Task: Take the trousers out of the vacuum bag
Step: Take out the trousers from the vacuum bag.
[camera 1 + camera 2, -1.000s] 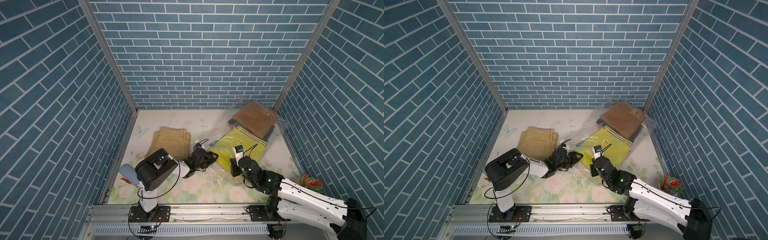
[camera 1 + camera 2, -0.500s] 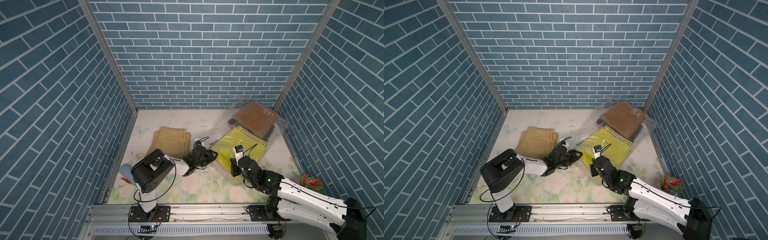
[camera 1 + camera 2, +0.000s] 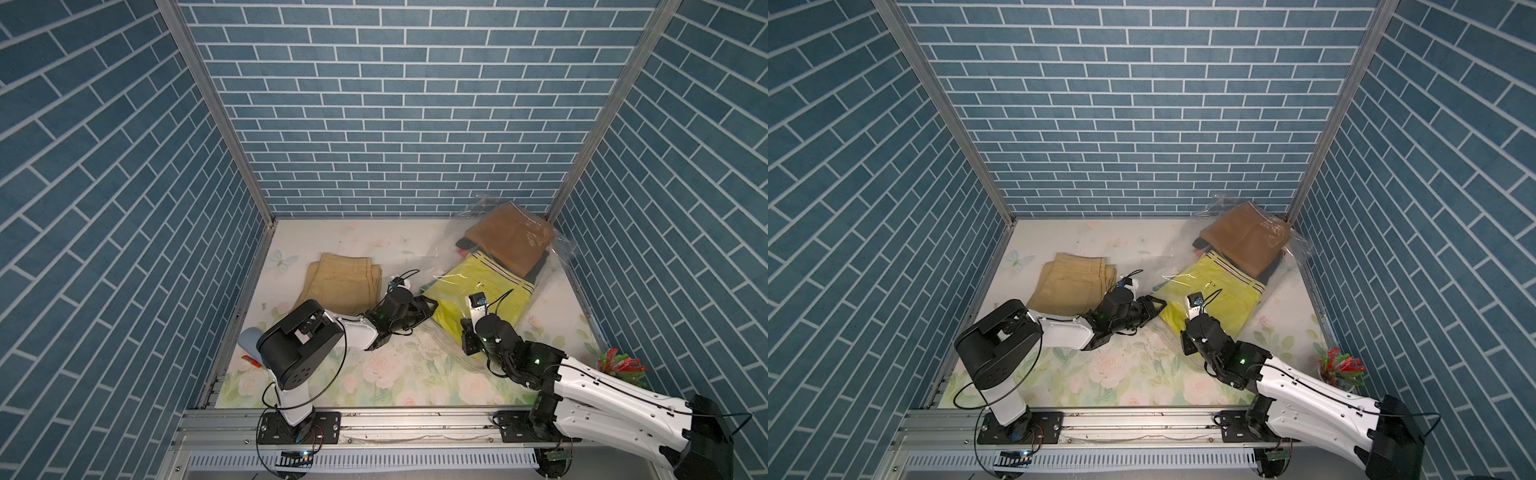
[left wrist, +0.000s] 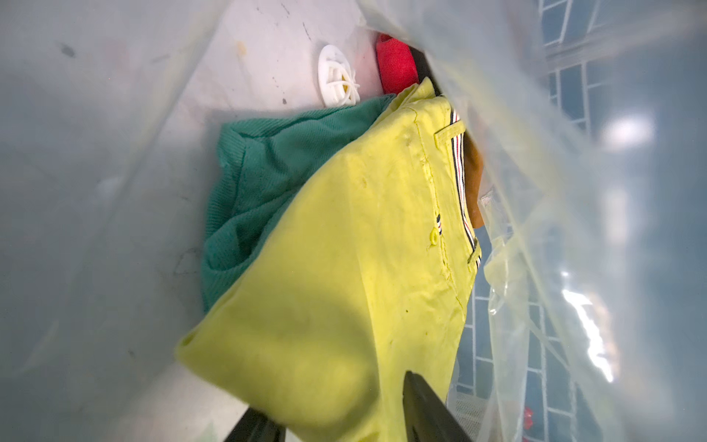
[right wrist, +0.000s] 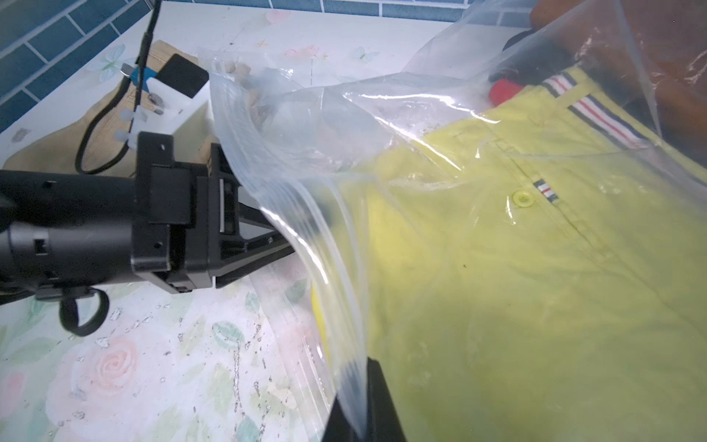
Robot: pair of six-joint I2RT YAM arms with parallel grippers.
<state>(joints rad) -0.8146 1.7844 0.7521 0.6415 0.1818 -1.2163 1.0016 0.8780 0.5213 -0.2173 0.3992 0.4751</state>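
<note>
The vacuum bag lies at the back right, see-through and crinkly. Inside it are lime-yellow trousers, mustard-brown trousers and, in the left wrist view, green trousers and a red pair. Khaki trousers lie outside the bag on the left. My left gripper is open inside the bag's mouth, its fingers either side of the lime-yellow trousers' corner. My right gripper is shut on the bag's zip edge and holds it up.
A grey-blue oval case lies by the left wall near the left arm's base. Red and green clips sit at the front right. A white valve is on the bag's floor. Brick walls close in three sides.
My left gripper has risen a little in the bag's mouth, with its jaws the same width. The right gripper has kept its hold on the bag.
</note>
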